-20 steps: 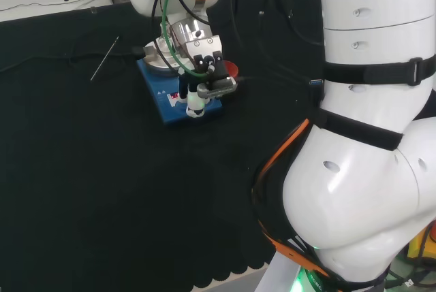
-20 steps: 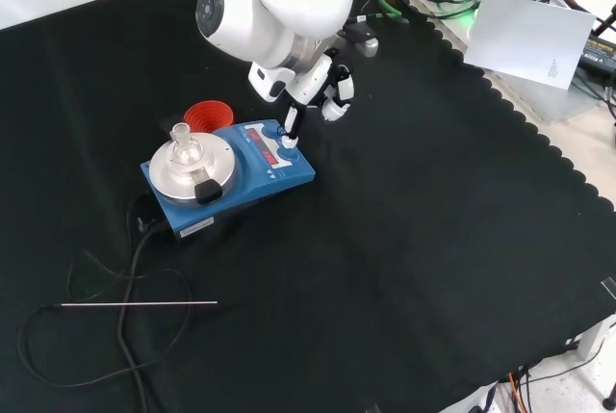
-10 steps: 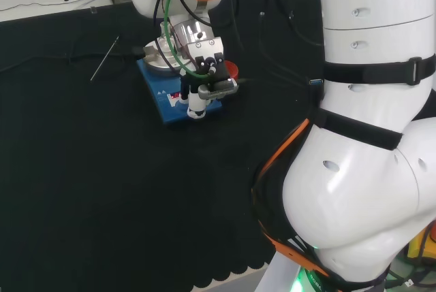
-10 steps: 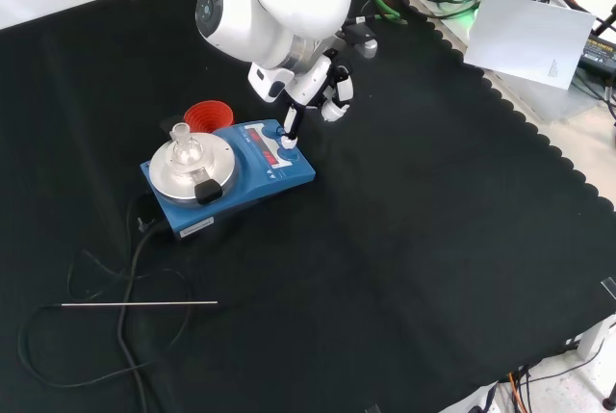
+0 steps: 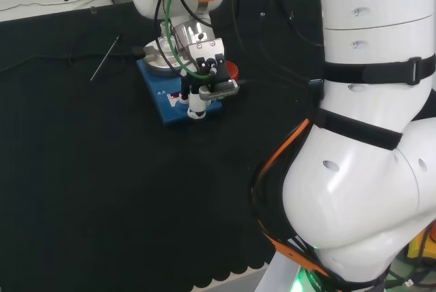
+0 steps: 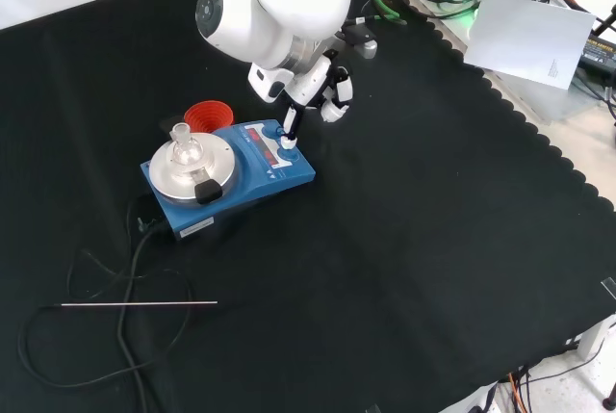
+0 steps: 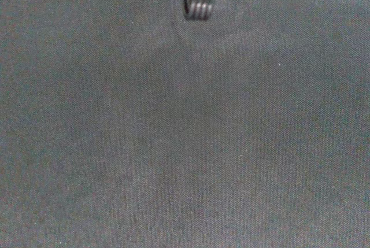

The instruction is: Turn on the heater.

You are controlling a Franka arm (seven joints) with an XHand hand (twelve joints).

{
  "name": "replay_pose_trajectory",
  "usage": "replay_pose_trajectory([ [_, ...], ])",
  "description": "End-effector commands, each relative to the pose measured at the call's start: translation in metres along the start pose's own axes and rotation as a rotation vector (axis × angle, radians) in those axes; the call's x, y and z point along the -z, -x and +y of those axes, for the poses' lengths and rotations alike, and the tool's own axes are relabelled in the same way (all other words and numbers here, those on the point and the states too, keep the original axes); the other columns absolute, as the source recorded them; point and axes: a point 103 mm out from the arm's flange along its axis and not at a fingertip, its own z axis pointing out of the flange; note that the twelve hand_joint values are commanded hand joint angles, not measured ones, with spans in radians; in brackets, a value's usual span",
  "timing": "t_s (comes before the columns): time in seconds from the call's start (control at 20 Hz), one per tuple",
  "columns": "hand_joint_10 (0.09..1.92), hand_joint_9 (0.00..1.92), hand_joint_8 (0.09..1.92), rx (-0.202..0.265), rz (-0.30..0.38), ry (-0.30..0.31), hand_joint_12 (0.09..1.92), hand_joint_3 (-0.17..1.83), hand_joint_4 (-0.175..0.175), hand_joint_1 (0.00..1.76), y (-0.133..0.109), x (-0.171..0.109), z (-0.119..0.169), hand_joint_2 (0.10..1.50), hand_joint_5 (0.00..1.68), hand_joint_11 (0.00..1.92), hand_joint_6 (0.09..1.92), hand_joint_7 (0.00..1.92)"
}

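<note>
Front view: cloth [image 6: 433,240] right of & below the blue heater [image 6: 231,177] is bare, w/ red funnel [image 6: 208,115] tight behind it, glass flask [image 6: 183,148] on its plate, cable [image 6: 125,278] & thin rod [image 6: 140,304] blocking the lower-left side.

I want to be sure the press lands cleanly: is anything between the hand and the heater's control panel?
Nothing visible is in the way. In the front view one straight finger of the hand already reaches down onto the front panel of the blue heater. The glass flask and red funnel stand farther left, off that path.
</note>
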Motion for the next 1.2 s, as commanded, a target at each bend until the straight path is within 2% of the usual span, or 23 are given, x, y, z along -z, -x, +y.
replay_pose_trajectory([
  [0.05, 1.38, 1.92, 1.42, -0.002, 0.003, 0.000, 1.38, 1.01, -0.048, 1.46, 0.001, -0.002, 0.001, 0.69, 0.43, 1.86, 0.09, 1.82],
  [0.4, 1.38, 1.92, 1.42, 0.005, 0.003, 0.001, 1.38, 1.01, -0.049, 1.46, 0.002, -0.002, -0.002, 0.69, 0.43, 1.86, 0.09, 1.82],
  [0.8, 1.38, 1.92, 1.42, 0.020, 0.012, 0.033, 1.38, 1.01, -0.048, 1.46, 0.003, 0.021, -0.034, 0.69, 0.44, 1.86, 0.09, 1.82],
  [1.2, 1.38, 1.92, 1.42, 0.016, 0.030, 0.065, 1.38, 1.01, -0.047, 1.46, 0.008, 0.031, -0.057, 0.69, 0.44, 1.86, 0.09, 1.82],
])
